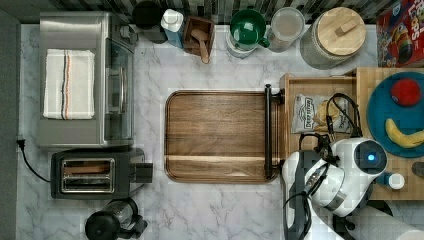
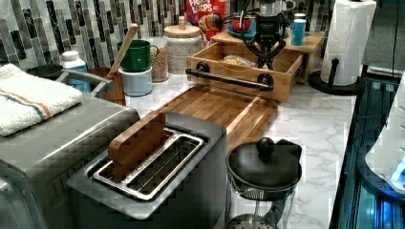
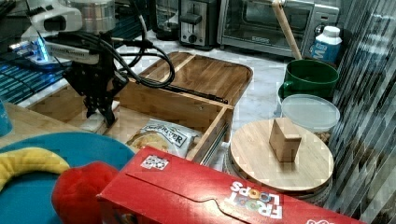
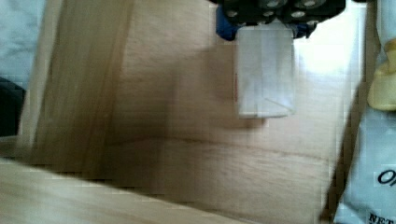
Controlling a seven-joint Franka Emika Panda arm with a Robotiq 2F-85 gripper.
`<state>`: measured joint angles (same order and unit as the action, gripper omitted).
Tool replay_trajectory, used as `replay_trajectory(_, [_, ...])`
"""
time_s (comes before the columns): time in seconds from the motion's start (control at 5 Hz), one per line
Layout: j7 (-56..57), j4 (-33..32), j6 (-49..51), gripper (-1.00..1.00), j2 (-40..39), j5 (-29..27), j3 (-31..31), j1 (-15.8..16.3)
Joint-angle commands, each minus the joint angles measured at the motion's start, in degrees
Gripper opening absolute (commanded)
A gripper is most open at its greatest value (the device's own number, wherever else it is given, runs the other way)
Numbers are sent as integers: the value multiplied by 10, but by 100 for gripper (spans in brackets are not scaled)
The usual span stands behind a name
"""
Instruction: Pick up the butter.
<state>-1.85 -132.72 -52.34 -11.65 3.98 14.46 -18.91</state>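
Observation:
The butter (image 4: 265, 79) is a pale wrapped stick low in the open wooden drawer (image 3: 159, 105). My gripper (image 4: 264, 28) straddles one end of it, with a blue pad pressed against each long side, so it is shut on the stick. The right view has the black gripper (image 3: 102, 112) reaching down inside the drawer's near-left corner, with the butter (image 3: 93, 124) pale at its tips. The left view puts the gripper (image 2: 265, 61) down in the drawer. From above, the white arm (image 1: 345, 170) covers that corner.
A grey chip bag (image 1: 320, 114) lies in the drawer beside the butter. A banana (image 1: 402, 136) and a red fruit (image 1: 406, 92) sit on a blue plate (image 1: 385, 107). A wooden tray (image 1: 217, 135) adjoins the drawer's black handle (image 1: 268, 131). A cereal box (image 3: 224, 196) and a lidded jar (image 3: 280, 149) stand close.

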Motion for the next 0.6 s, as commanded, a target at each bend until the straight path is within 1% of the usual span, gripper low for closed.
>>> replay_trajectory(0.2, [91,191,105,-100,56,-22,-29,12])
replay_trajectory(0.6, [-74,221,173,-100,88,41,-65,62])
